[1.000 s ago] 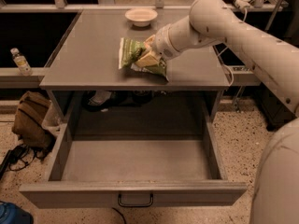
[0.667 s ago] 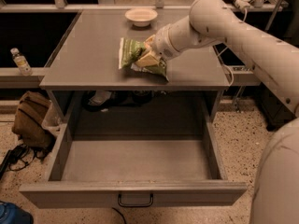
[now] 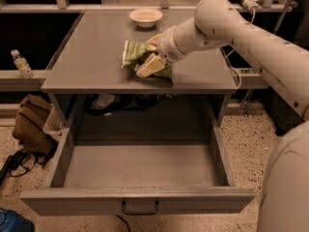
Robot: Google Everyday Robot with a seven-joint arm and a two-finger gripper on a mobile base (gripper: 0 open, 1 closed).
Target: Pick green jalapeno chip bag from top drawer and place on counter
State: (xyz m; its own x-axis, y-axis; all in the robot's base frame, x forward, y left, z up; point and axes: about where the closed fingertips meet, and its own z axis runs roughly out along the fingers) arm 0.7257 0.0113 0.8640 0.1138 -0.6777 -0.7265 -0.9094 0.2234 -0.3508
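Observation:
The green jalapeno chip bag point(image 3: 134, 52) lies on the counter point(image 3: 96, 57), near its front middle. My gripper point(image 3: 152, 53) reaches in from the right and sits over the bag's right half, one cream finger point(image 3: 150, 66) in front of the bag and one behind it, open over the bag. The bag's right end is hidden by the gripper. The top drawer point(image 3: 137, 166) is pulled fully out below the counter and holds nothing; its dark pull handle point(image 3: 139, 209) shows on the front panel.
A white bowl point(image 3: 146, 17) stands at the back of the counter. A water bottle point(image 3: 21, 63) stands on a ledge at the left. A brown bag point(image 3: 31, 123) lies on the floor to the left of the drawer.

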